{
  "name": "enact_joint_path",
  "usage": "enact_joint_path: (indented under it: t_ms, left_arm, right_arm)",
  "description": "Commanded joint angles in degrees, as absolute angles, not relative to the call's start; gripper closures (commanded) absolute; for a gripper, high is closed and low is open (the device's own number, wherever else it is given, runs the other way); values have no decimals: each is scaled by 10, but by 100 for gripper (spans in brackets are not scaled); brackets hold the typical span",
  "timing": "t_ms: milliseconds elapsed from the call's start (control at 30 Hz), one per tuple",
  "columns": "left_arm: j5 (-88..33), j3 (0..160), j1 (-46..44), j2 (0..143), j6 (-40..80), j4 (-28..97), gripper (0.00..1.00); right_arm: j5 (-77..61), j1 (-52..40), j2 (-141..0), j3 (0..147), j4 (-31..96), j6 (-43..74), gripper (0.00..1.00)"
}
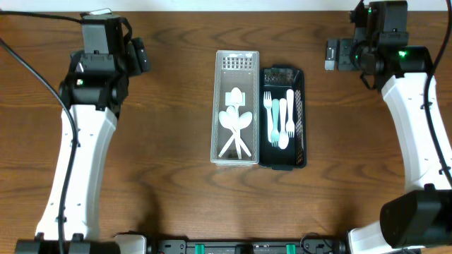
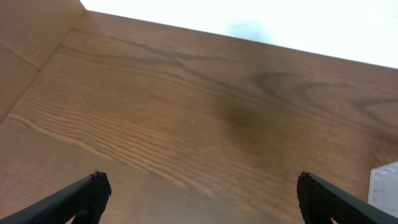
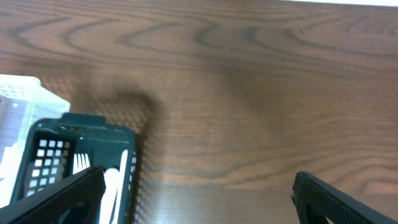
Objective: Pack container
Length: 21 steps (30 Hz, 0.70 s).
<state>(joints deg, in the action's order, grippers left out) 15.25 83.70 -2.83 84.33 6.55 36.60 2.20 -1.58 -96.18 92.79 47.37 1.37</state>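
Observation:
A white slotted basket point(image 1: 218, 106) holds several white spoons point(image 1: 235, 127). Touching its right side, a dark green basket point(image 1: 302, 106) holds white and pale teal forks point(image 1: 281, 120). Both stand mid-table. My left gripper point(image 2: 199, 196) is open and empty over bare wood at the far left point(image 1: 138, 56); a corner of the white basket point(image 2: 387, 180) shows at its right edge. My right gripper point(image 3: 198, 196) is open and empty at the far right point(image 1: 339, 54); the green basket point(image 3: 68, 134) with forks and the white basket point(image 3: 25, 102) lie to its left.
The table is dark wood point(image 1: 169, 190). Black cables point(image 1: 28, 63) run along the left arm. The arm bases stand at the front edge point(image 1: 247, 247).

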Motion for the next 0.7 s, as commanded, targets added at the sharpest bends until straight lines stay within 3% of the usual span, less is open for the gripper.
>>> enact_joint_path:
  t_ms: [0,300,533,667]
  left_arm:
    - [159,791,-29,761,47,350,2]
    - [159,523,-67,450,48,220,2]
    - [160,322,-96,190,47,242,2]
    - [160,263,-96,113,47,284,2]
  right_arm:
    - [32,0,-889,907,480,19,1]
    - [32,-8,-601,663,408,21,1]
    - [33,-42,-321,440,385,21,1]
    - [70,-41,-211,346,377,21,1]
